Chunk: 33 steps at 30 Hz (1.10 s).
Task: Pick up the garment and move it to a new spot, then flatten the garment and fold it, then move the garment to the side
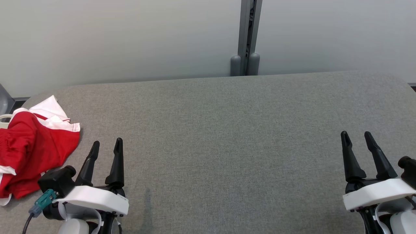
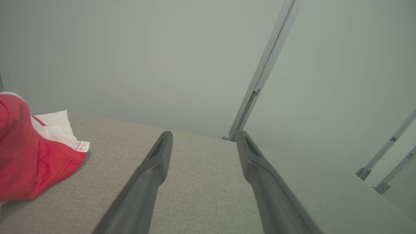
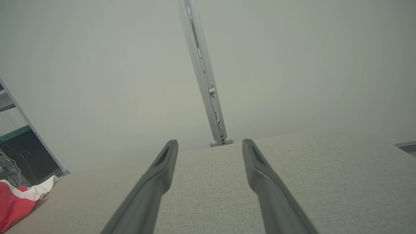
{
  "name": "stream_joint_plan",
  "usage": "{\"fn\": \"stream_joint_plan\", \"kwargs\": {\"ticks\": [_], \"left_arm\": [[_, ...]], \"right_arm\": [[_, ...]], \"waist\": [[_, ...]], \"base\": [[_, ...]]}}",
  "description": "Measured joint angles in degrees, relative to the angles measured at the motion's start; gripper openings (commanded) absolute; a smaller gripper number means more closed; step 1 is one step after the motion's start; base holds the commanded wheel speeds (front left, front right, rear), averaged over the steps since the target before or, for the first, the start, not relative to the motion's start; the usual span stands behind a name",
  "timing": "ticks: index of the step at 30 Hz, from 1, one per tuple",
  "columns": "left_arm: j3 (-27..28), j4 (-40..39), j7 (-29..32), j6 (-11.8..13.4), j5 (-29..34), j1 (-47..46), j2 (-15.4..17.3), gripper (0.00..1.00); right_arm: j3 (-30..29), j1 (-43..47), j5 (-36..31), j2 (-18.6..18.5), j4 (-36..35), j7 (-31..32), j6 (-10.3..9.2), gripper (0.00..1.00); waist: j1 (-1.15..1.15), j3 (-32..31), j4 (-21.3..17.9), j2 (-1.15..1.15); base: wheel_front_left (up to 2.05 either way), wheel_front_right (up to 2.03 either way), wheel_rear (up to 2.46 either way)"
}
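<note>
Red cloth with white trim: the garment (image 1: 32,152) lies crumpled at the far left edge of the grey fabric-covered table (image 1: 227,130), and part of it runs past the left border of the head view. A white panel with red stitching shows along its far side. It rests on the table surface in loose folds, neither flattened nor folded.

My left gripper (image 1: 108,143) stands just right of the garment, near it but apart, with grey table showing between my nearer finger and the red hem. Both fingers point away from me. The jaws are parted and hold nothing, and the left wrist view shows grey table fabric between them. A teal connector (image 1: 45,199) with a dark cable sits at the left side of that wrist.

Beyond the table's far edge, at centre, a grey metal post (image 1: 247,35) rises between two pale wall panels.

My right gripper (image 1: 356,134) is at the lower right, well apart from the garment. Its fingers also point away from me, leaning slightly left. The jaws are parted with nothing in them. The right wrist view shows the garment as a small red and white patch at the far left.
</note>
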Motion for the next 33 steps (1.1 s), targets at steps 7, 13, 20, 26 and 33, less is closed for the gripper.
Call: {"fn": "stream_joint_plan", "kwargs": {"ticks": [7,13,20,26,33], "left_arm": [[-0.5,1.2,-0.8,0.4,3.3,0.0,0.2,1.00],[-0.9,2.8,-1.7,0.9,6.6,-0.2,0.6,1.00],[-1.2,4.6,-2.5,1.5,10.1,-0.4,1.0,1.00],[-1.1,6.3,-3.3,1.9,11.9,-0.5,1.0,1.00],[-0.4,7.0,-4.1,1.8,13.3,-1.0,0.6,1.00]], "right_arm": [[0.2,-0.1,-3.5,-0.1,0.8,-0.8,0.05,1.00],[0.7,-0.1,-6.7,-0.1,1.6,-1.5,0.07,1.00],[1.0,-0.1,-10.4,0.0,2.7,-2.5,0.07,1.00],[1.1,-0.1,-12.9,0.0,3.9,-3.3,0.08,1.00],[1.0,-0.4,-14.6,0.4,5.9,-4.1,0.08,1.00]], "waist": [[0.00,-0.1,0.0,0.00],[0.00,-0.2,0.1,0.00],[0.00,-0.3,0.2,0.00],[0.00,-0.3,0.2,0.00],[0.00,-0.3,0.3,0.00]], "base": [[0.00,0.00,0.00],[0.00,0.00,0.00],[0.00,0.00,0.00],[0.00,0.00,0.00],[0.00,0.00,0.00]]}}
